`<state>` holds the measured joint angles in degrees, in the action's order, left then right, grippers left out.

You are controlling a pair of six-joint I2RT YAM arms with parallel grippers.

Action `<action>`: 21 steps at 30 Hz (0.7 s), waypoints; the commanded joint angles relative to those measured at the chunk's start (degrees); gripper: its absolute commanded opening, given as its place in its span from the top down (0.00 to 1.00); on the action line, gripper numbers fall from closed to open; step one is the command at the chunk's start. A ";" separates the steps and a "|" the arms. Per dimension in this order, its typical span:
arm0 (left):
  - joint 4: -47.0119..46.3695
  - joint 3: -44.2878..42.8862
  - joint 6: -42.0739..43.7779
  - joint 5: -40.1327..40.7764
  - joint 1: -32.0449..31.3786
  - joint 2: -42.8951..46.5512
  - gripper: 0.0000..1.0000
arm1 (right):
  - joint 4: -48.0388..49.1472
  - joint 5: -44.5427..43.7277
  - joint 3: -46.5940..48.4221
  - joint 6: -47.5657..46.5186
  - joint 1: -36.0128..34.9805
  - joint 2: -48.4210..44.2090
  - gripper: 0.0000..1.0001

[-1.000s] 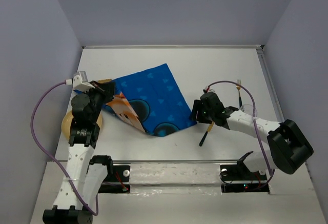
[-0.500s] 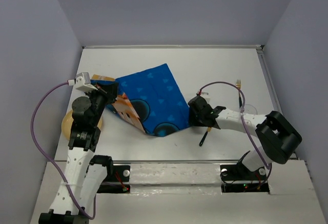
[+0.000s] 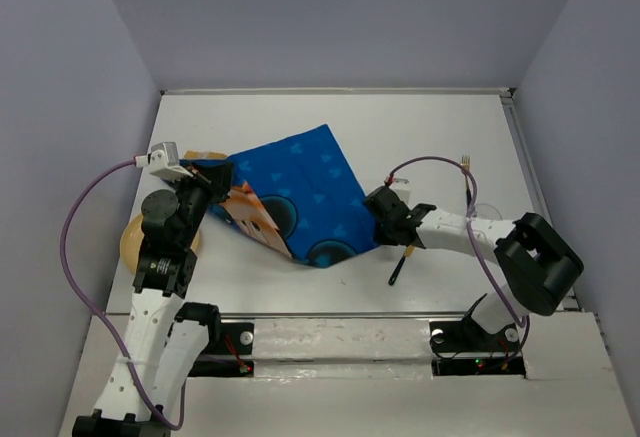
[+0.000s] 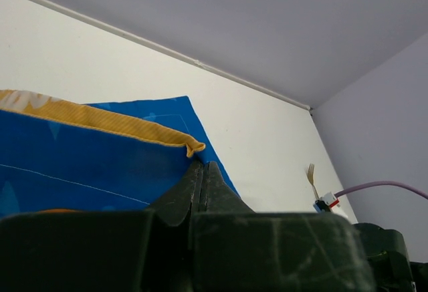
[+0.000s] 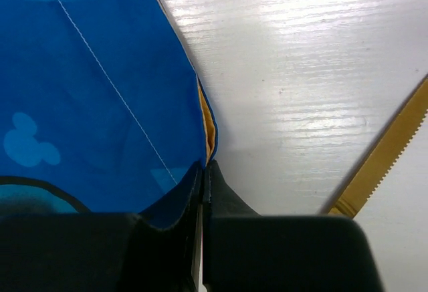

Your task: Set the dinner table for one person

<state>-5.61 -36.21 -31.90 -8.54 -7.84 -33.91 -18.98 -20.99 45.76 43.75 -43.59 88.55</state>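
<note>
A blue Mickey-print placemat [image 3: 305, 192] lies skewed on the white dinner table [image 3: 420, 137], its left part lifted and folded so the orange underside shows. My left gripper [image 3: 222, 179] is shut on the placemat's yellow-hemmed corner [image 4: 190, 146]; in the left wrist view the left gripper [image 4: 202, 166] has its jaws pressed together at that hem. My right gripper [image 3: 377, 219] is shut on the placemat's right edge; the right wrist view shows the right gripper [image 5: 202, 166] pinching the blue cloth [image 5: 100, 91] at the table surface.
A gold knife [image 3: 400, 267] with a black handle lies just right of the right gripper, its serrated blade [image 5: 388, 152] close by. A gold fork [image 3: 466, 179] lies at the far right. A tan plate [image 3: 130, 242] sits under the left arm.
The right gripper moved down at the placemat's right edge and shut on it. The left gripper kept its hold and shifted slightly right.
</note>
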 commanded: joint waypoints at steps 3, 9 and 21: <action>-2.83 -2.98 1.05 -0.69 -0.25 -0.63 1.00 | -2.19 -6.94 2.74 -5.33 -0.53 -13.97 1.00; -1.43 -15.89 3.06 2.46 -0.16 -2.12 1.00 | -11.58 -17.58 18.20 -17.28 -0.53 -30.44 1.00; -0.37 -31.56 4.13 12.93 -0.16 -6.94 1.00 | -13.82 -27.07 44.24 -33.54 -0.53 -35.39 1.00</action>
<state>-4.99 -68.01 -28.77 1.15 -7.88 -37.26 -31.94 -42.92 88.88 17.41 -43.59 49.32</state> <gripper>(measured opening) 0.014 0.022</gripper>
